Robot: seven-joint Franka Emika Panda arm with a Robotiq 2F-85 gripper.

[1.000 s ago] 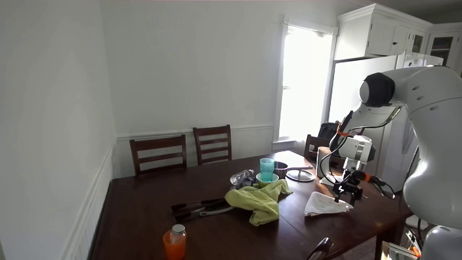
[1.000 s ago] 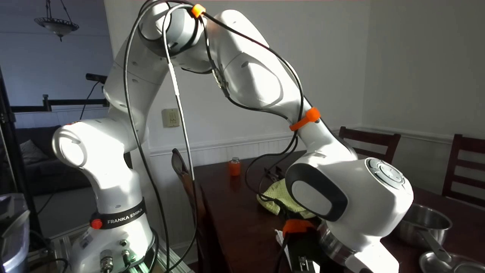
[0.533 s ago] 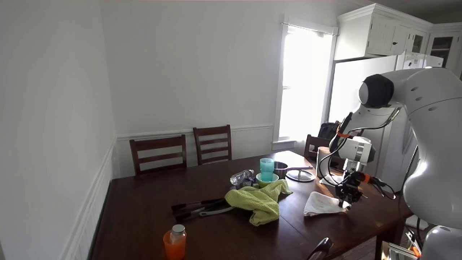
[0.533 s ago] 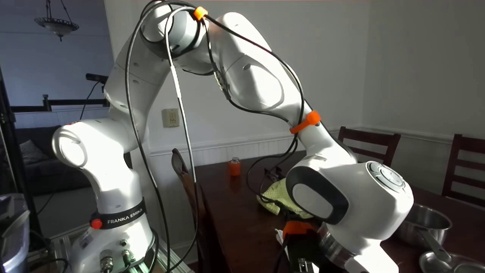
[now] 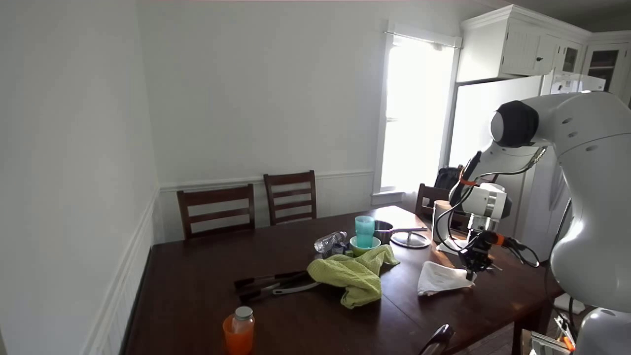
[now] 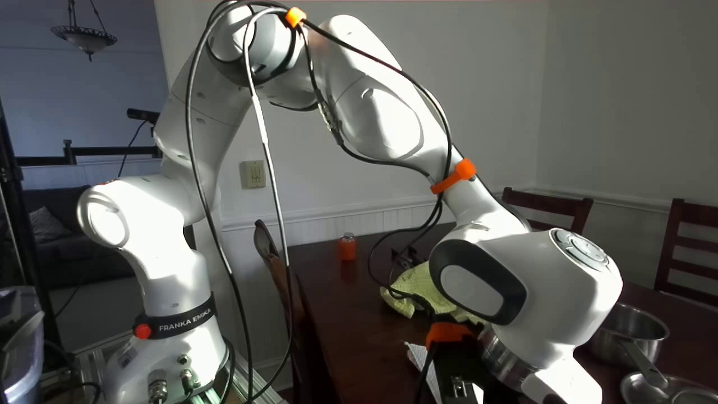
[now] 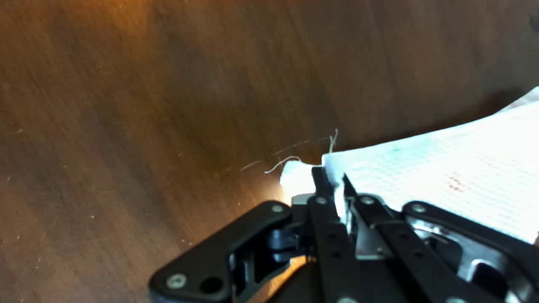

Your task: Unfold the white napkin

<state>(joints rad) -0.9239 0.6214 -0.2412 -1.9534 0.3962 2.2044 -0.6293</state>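
White napkin point(image 5: 441, 280) lies near the green towel point(image 5: 352, 278), not touching it. Your gripper point(image 7: 332, 174), almost closed, seems to pinch the napkin's corner farthest from the towel; the rest stretches toward it, so probably you should carry this corner that way.

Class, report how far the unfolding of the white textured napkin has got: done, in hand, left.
Done: the black two-fingered gripper is at one corner of the white textured napkin. In hand: its fingers look closed there, with white fabric between them in the wrist view. Left: an exterior view shows the napkin as a folded wedge, so spreading it open seems to remain.
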